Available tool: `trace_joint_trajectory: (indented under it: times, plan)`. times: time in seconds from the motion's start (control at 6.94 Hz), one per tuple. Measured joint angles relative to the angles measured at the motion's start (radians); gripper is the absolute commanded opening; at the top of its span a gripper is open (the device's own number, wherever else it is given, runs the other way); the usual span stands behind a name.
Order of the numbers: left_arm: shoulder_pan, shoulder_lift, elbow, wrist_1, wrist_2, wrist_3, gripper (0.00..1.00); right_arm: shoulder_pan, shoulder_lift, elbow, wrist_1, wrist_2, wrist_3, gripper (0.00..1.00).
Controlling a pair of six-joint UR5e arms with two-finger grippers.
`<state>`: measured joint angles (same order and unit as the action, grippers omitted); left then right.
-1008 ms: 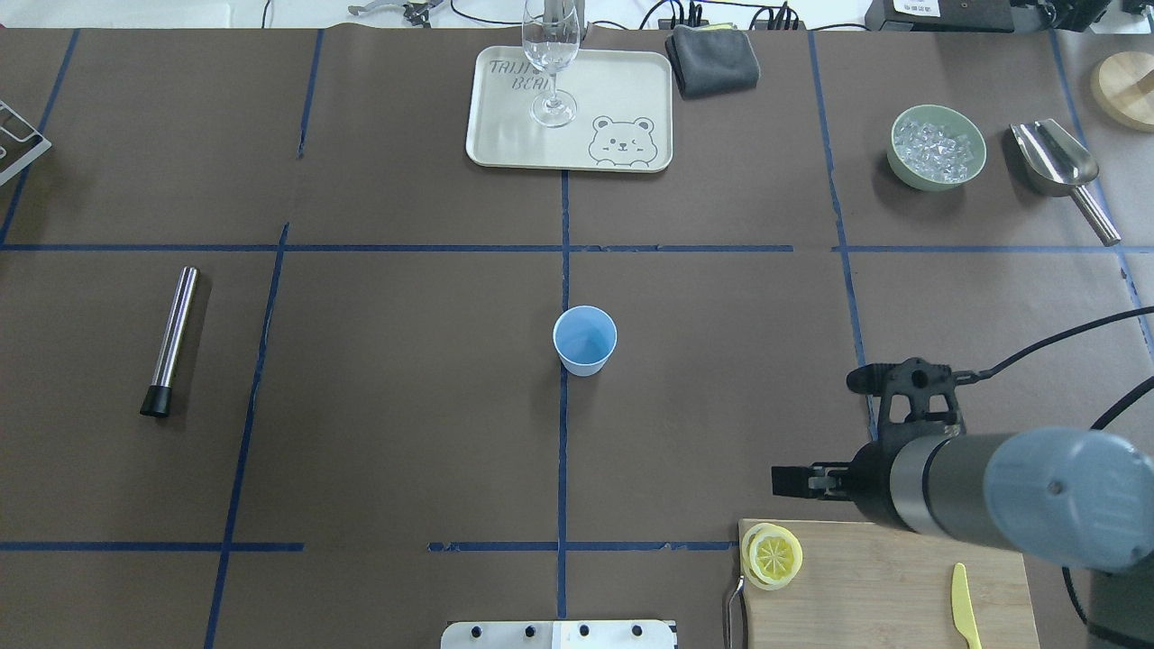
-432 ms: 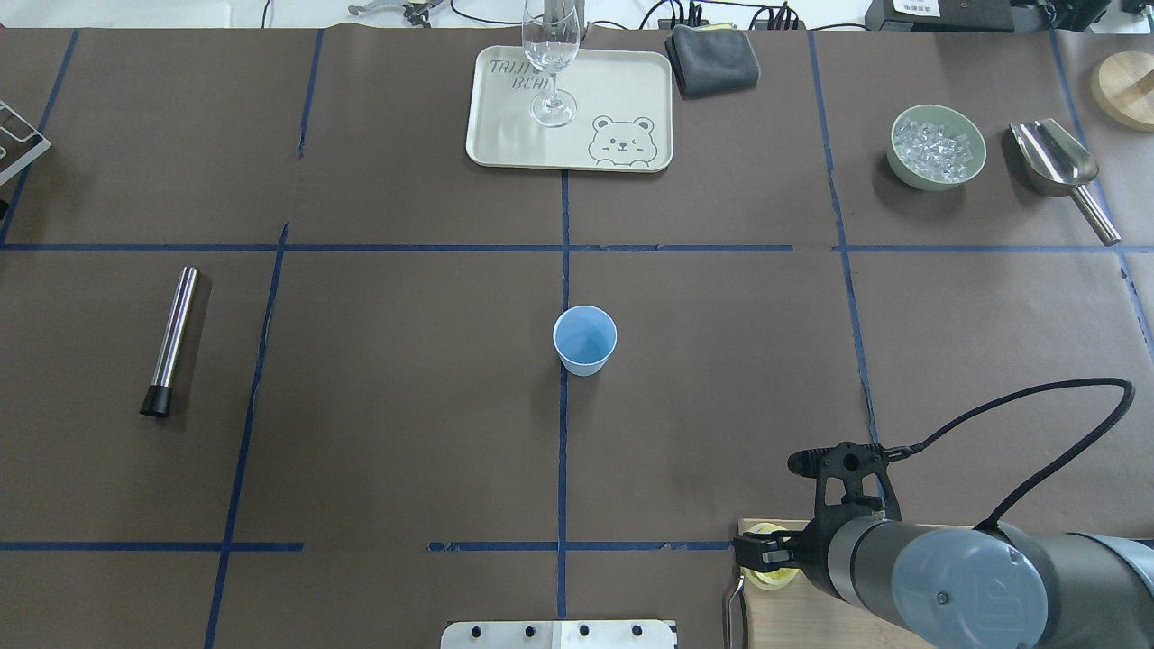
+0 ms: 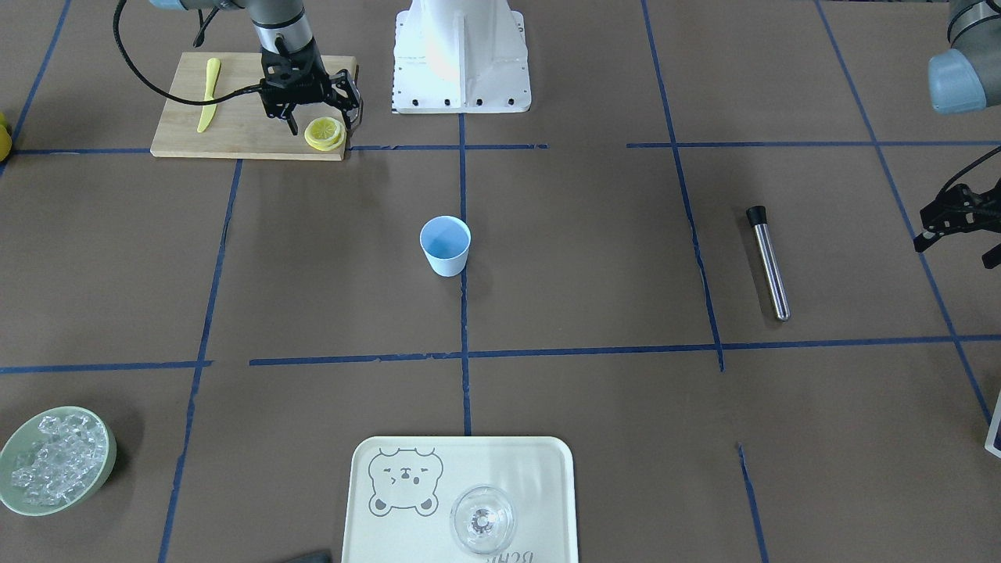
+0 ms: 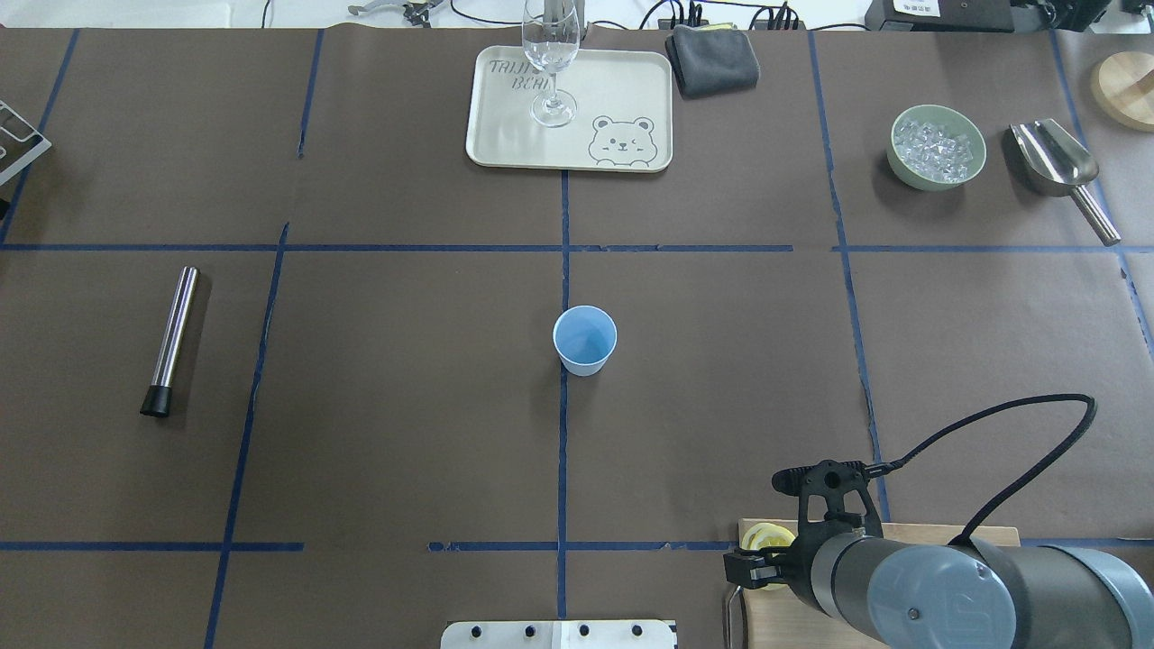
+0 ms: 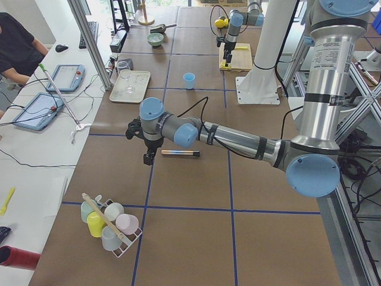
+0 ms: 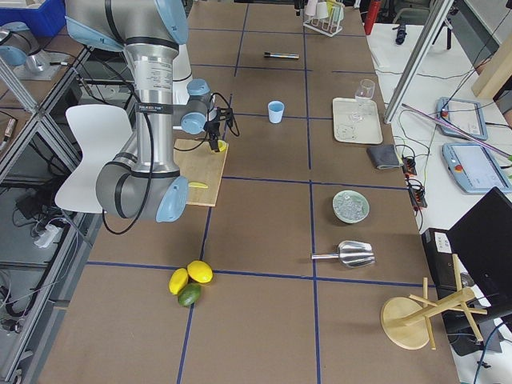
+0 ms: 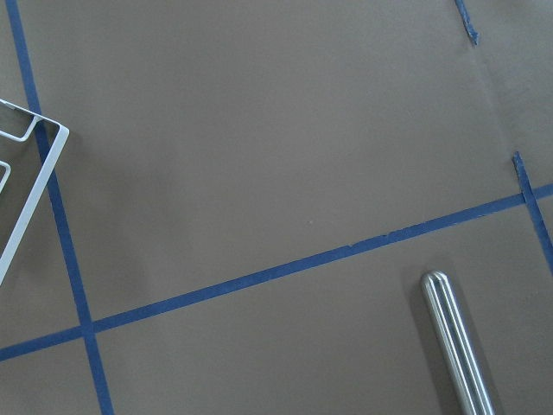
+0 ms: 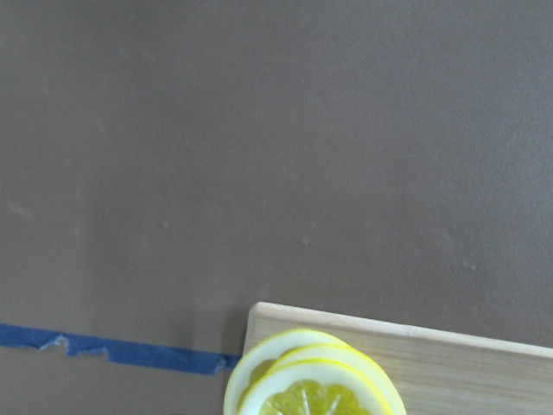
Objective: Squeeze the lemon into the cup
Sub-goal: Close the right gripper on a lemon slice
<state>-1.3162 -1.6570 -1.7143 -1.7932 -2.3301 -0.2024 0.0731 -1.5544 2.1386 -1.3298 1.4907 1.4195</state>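
Down at five o'clock from the cup (image 4: 584, 338), the right pincer (image 3: 322, 116) hangs over the near corner of the wooden board (image 3: 235, 117), its jaws spread apart on either side of the lemon (image 3: 324, 134), which lies flat on that very corner. The cup sits upright at the table's centre, well apart from the action. Out at the far end on the other side, the left pincer (image 3: 956, 223) is cut off by the frame edge, but I can tell it's wide apart.

Now the danger! The wrist view shows more than one slice stacked there, so a close could catch two at once, or nudge the pile off the corner onto the table. A thin flat slice could also slip as the jaws close, or get dropped on the way to the cup.

For writing, the tray (image 4: 622, 81) at twelve o'clock carries a bear face and lettering, "TR…" over "BEA…", partly hidden by the glass (image 4: 552, 54).
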Motion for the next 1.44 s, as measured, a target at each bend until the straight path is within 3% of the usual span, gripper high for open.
trace_joint_trajectory:
  times: [0.43, 0.58, 1.15, 1.44]
  plan:
    - [0.000, -0.001, -0.001, 0.000, 0.000, 0.000, 1.00, -0.001, 0.003, -0.010, -0.001, 0.001, -0.001, 1.00]
    - [0.000, -0.001, -0.001, 0.000, 0.000, 0.000, 1.00, -0.001, 0.003, -0.011, -0.001, 0.002, -0.001, 0.95]
    - [0.000, -0.003, -0.002, 0.000, 0.000, 0.000, 1.00, 0.001, 0.005, -0.009, -0.002, 0.013, -0.001, 0.44]
    - [0.000, -0.008, 0.000, 0.000, 0.000, 0.000, 1.00, 0.002, 0.006, -0.006, -0.002, 0.015, -0.001, 0.34]
